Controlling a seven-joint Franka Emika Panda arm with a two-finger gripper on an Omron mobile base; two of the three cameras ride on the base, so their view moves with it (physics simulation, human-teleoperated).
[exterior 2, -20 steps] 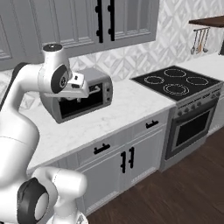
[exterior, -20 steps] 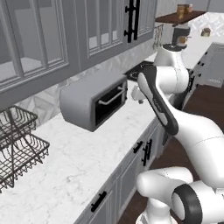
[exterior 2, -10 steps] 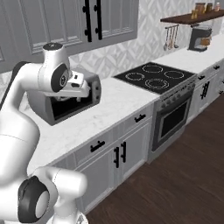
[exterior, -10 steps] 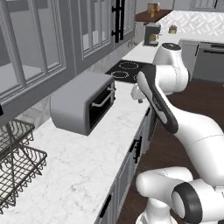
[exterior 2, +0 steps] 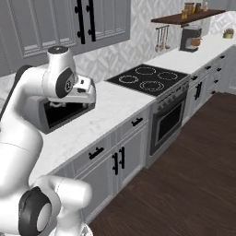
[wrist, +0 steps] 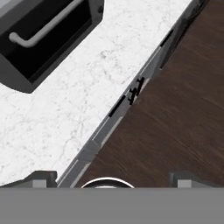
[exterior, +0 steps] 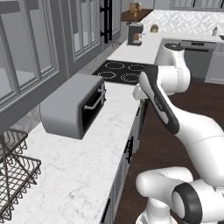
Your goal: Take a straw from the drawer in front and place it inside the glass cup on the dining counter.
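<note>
Drawer (exterior 2: 97, 152) shut, long axis along worktop (exterior 2: 108, 108) edge, seemingly.

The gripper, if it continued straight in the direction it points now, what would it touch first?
The gripper is open and points down at the front edge of the marble worktop. Most likely it would first meet that edge or the dark wood floor just beyond; depth is unclear.

Below my arm, the marble worktop (exterior: 87, 162) carries a grey toaster oven (exterior: 72, 110), a wire rack (exterior: 13, 173) and, farther along, a coffee machine (exterior 2: 190, 38).
</note>
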